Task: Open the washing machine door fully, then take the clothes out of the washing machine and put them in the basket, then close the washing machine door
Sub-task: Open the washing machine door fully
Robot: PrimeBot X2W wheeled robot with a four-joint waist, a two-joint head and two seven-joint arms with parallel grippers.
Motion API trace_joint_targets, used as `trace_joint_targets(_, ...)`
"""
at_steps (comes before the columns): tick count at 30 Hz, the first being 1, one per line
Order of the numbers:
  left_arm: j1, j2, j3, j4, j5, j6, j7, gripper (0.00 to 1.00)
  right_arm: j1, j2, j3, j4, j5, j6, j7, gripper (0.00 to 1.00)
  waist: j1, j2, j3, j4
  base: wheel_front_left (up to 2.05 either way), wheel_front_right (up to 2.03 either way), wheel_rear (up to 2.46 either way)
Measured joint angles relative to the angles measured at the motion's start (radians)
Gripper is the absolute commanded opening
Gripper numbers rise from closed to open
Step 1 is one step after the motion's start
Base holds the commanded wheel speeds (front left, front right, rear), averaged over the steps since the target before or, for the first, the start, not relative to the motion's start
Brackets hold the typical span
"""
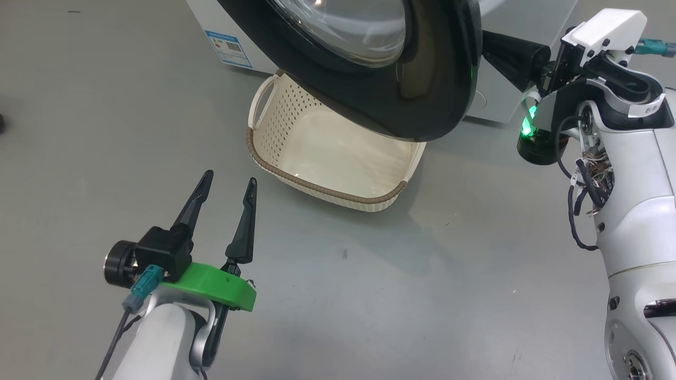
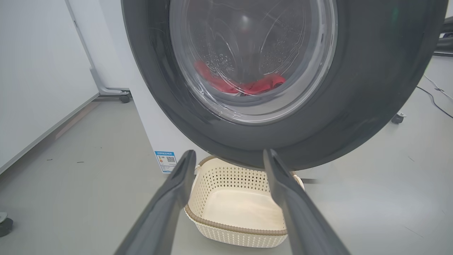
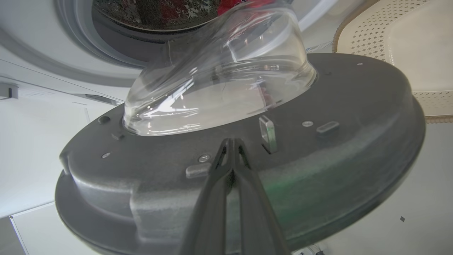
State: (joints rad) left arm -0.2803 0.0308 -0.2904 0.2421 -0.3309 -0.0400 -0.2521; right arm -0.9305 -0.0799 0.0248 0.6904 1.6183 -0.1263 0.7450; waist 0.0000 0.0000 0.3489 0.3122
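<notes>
1. Grey floor [image 1: 369,295], with the washing machine [image 2: 155,127] standing on it.
2. Washing machine door [image 1: 433,95]: partly open, overhanging the basket [image 1: 280,121].
3. Clothes [image 2: 262,85]: red, inside the drum.
4. Left gripper [image 1: 231,178]: fingers spread wide, near the basket.
5. Right gripper [image 3: 231,141]: fingers pressed together, tips at the door's inner face.

Loses the upper part of the washing machine door [image 1: 433,100] to the top edge of the head view — and most of the washing machine [image 1: 496,103] behind it. Hides the basket [image 1: 274,148] at its far right corner under the door's rim. Hides the fingertips of the right gripper [image 3: 230,141] behind that rim. Cannot read the print on the blue sticker [image 1: 231,48] — too small. Glimpses the clothes [image 2: 244,85] through the door's glass as warped red patches; cannot tell lettering or label. Crops the drum mouth [image 3: 116,53] at the right wrist view's top.
</notes>
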Motion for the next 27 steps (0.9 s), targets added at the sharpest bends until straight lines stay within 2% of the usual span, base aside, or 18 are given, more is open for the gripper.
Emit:
trace_joint_targets(14,0.004,0.0,0.001,0.0,0.007,0.0,0.0,1.0,0.021,0.005,0.062,0.001,0.056,0.0,0.044,0.0,0.0,0.0,-0.015,-0.011,0.0,0.0,0.0)
trace_joint_targets(27,0.017,0.0,-0.004,0.005,0.015,0.0,0.0,1.0,0.067,0.004,0.213,-0.022,0.204,0.0,0.086,0.0,0.0,0.0,-0.037,-0.011,0.0,0.0,0.0)
